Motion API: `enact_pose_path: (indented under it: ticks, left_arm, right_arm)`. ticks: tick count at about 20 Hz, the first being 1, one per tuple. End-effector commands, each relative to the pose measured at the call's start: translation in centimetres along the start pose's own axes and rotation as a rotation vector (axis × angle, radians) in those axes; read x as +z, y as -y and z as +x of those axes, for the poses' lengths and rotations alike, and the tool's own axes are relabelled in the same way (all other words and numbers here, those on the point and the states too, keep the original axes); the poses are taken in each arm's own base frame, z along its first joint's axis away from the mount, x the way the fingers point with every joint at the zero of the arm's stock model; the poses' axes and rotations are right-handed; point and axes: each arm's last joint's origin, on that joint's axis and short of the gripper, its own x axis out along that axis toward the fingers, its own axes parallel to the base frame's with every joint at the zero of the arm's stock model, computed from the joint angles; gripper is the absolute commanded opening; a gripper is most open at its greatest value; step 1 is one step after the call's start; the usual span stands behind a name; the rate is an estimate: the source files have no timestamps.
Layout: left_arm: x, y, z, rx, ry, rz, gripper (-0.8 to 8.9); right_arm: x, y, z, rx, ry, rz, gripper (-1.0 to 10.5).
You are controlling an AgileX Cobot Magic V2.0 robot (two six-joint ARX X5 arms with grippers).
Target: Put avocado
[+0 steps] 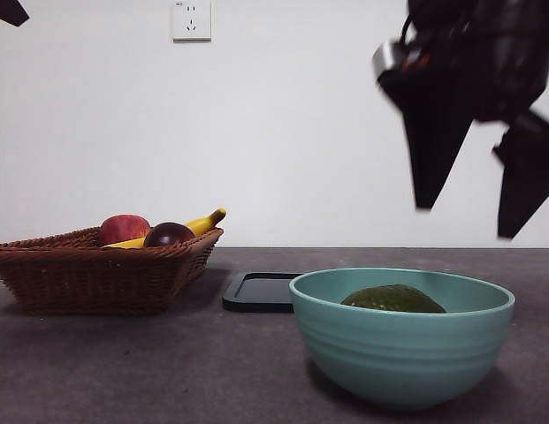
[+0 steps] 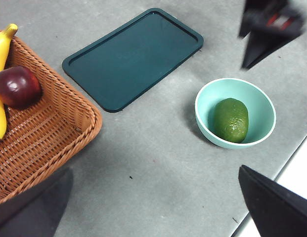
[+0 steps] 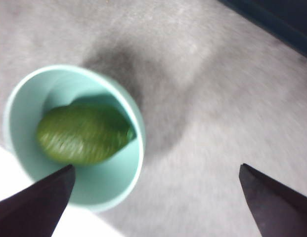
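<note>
Looking across the table from the front, you see only the upper hump of the dark green, dull-skinned oval avocado (image 1: 393,299), since the rim of the pale teal ceramic bowl (image 1: 402,349) hides the rest; it lies on its side inside that bowl at the near right of the table. From the left wrist camera the avocado (image 2: 231,120) shows whole, its skin finely mottled and pebbled, while the right wrist picture is smeared and gives you little more than a green blur in the bowl (image 3: 24,89). Your right gripper (image 1: 480,203) hangs above and slightly right of the bowl, clear of it, with its two black jaws spread apart and nothing between them; its outline is blurred. Your left gripper (image 2: 153,207) sits high over the near side of the table, jaws likewise wide apart and empty, cut off at the picture's corners. At the far left the brown woven wicker basket (image 1: 71,274) holds a red apple (image 1: 124,228), a dark purple round fruit (image 1: 169,234) and a yellow banana (image 1: 203,223), each partly hidden by the rim. A flat dark rectangular tray (image 1: 256,291) lies between basket and bowl, partly covered by the bowl. The white wall socket (image 1: 191,19) bears small print too tiny to read.
</note>
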Motion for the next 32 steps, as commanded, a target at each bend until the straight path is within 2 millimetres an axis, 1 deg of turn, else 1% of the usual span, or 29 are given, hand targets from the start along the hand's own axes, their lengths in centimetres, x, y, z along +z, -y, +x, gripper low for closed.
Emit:
enact_pose_path:
  ticks: [1,3,6,8,9,11,15,16,20,22,25,27,29,32]
  left_arm:
    - [0.4,0.1,-0.2,-0.003,0.018,0.011,5.62]
    - [0.4,0.1,-0.2,-0.003,0.018,0.011,5.62]
    - [0.4,0.1,-0.2,-0.003,0.018,0.011,5.62]
    - [0.4,0.1,-0.2,-0.003,0.018,0.011,5.62]
    - [0.4,0.1,-0.2,-0.003,0.018,0.011,5.62]
    - [0.4,0.1,-0.2,-0.003,0.018,0.011,5.62]
    - [0.4,0.1,-0.2,-0.003,0.018,0.011,5.62]
    - [0.4,0.1,-0.2,-0.003,0.018,0.011,5.62]
    - [0.4,0.1,-0.2,-0.003,0.018,0.011,5.62]
    - [0.4,0.1,-0.2,-0.003,0.018,0.011,5.62]
    - [0.4,0.1,-0.2,-0.003,0.018,0.011,5.62]
    - [0.4,0.1,-0.2,-0.003,0.018,0.011,5.62]
    - [0.4,0.1,-0.2,-0.003,0.019,0.011,5.62]
    - [0.4,0.1,-0.2,-0.003,0.019,0.011,5.62]
  right_arm:
    - [1.3,0.0,1.8,0.010,-0.031,-0.027,7.0]
    - [1.9,0.0,3.3,0.013,-0.065,-0.036,6.8]
    - [2.5,0.1,5.2,0.016,-0.105,-0.044,5.9]
    - [2.7,0.1,5.8,0.017,-0.114,-0.046,4.7]
    - [2.8,0.1,6.1,0.021,-0.120,-0.044,3.8]
    - [2.8,0.1,6.6,0.047,-0.131,-0.044,2.4]
    - [2.9,-0.5,7.0,0.061,-0.136,-0.060,0.4]
    - [2.9,-0.5,7.0,0.061,-0.136,-0.063,0.1]
    - [3.0,-1.0,7.1,0.056,-0.124,-0.082,0.1]
    - [3.2,-1.0,6.8,0.056,-0.113,-0.069,0.1]
    - [4.4,-1.0,5.3,0.040,-0.057,-0.047,0.1]
    - [5.5,-0.8,4.0,0.001,0.003,-0.017,0.1]
    - [6.8,-0.2,2.1,-0.009,0.077,0.020,0.1]
    - [9.2,1.2,0.2,-0.041,0.152,0.070,0.1]
